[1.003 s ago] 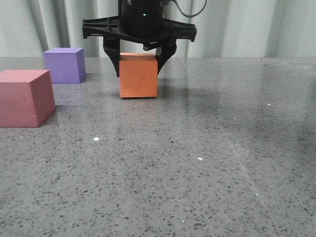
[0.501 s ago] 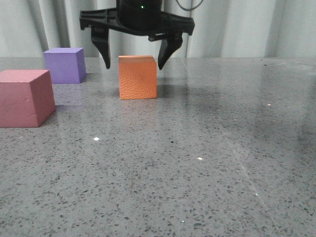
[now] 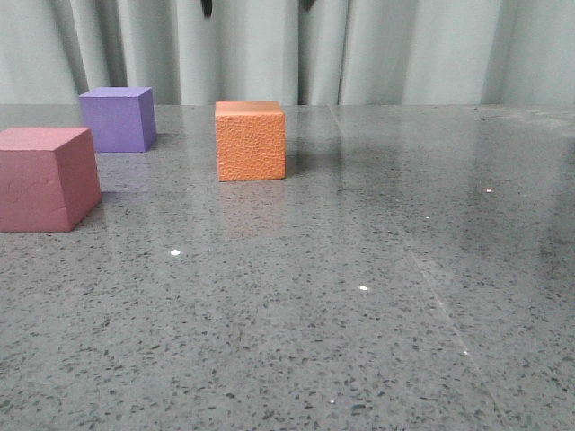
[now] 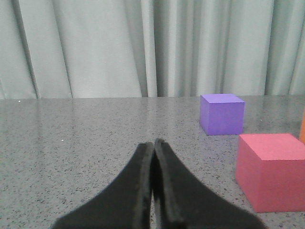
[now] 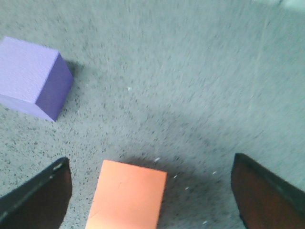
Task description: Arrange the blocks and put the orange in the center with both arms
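The right tool [image 5: 152, 191], spread around the orange cube [image 3: 251, 141] half a second ago, is now lifted well above it, wide open and empty. The cube stands alone on the tabletop [image 3: 359, 296], right of the purple cube [image 3: 117, 118] and pinkish-red cube [image 3: 47, 178]. The left tool [image 4: 153, 157] is clenched, empty, beside the pinkish-red cube.

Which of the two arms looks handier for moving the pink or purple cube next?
Probably the left. Its gripper, fingers shut together, sits low with the purple cube and pinkish-red cube just ahead. The right gripper is open, high above the orange cube.
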Controlling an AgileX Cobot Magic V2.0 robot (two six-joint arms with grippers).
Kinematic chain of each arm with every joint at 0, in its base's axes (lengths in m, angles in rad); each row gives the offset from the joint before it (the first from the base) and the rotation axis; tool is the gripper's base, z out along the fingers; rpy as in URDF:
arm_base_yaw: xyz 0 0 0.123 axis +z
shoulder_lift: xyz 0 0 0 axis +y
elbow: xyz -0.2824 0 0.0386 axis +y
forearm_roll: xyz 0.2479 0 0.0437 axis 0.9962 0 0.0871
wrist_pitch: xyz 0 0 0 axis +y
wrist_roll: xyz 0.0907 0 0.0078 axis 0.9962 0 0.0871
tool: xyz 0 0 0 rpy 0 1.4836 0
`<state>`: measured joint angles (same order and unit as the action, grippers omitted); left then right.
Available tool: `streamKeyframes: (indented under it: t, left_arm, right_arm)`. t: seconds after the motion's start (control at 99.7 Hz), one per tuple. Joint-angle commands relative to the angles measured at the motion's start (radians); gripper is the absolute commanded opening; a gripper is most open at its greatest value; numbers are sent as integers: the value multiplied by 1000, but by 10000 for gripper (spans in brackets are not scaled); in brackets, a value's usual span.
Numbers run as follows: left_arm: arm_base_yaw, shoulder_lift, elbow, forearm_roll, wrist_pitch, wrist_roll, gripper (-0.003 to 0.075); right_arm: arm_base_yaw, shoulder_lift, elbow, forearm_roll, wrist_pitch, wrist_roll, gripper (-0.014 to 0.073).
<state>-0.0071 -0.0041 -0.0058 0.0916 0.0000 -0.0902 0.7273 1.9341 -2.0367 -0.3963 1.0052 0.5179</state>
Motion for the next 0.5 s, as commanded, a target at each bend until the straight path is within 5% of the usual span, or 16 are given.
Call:
streamKeyframes:
  t: [0.0, 0.491]
  left_arm:
    - [-1, -33, 56, -2, -76, -8, -19]
    - [-1, -33, 56, -2, -76, -8, -19]
  right_arm:
    - [-4, -120, 0, -71, -66, -54, 664]
    - [-224, -607, 621, -130, -243, -52, 664]
